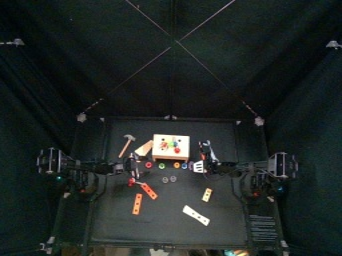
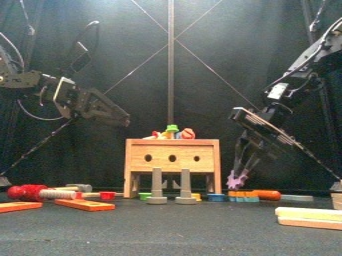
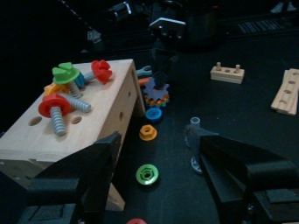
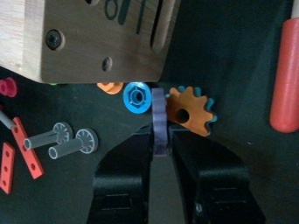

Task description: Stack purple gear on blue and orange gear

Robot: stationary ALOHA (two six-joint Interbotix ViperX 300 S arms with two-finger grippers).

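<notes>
purple gear (image 4: 158,131) edge-on between right gripper (image 4: 162,150) jaws, touching blue gear (image 4: 136,96), orange gear (image 4: 193,107)

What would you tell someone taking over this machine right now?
Left gripper: open wide, empty, hovering by the wooden block.
Right gripper: the purple gear stands on edge between its jaws, low over the table beside the block.
Blue gear and orange gear lie stacked just beyond it.
Done: purple gear brought to the other two.
Left: lay it flat on top and release.
</notes>
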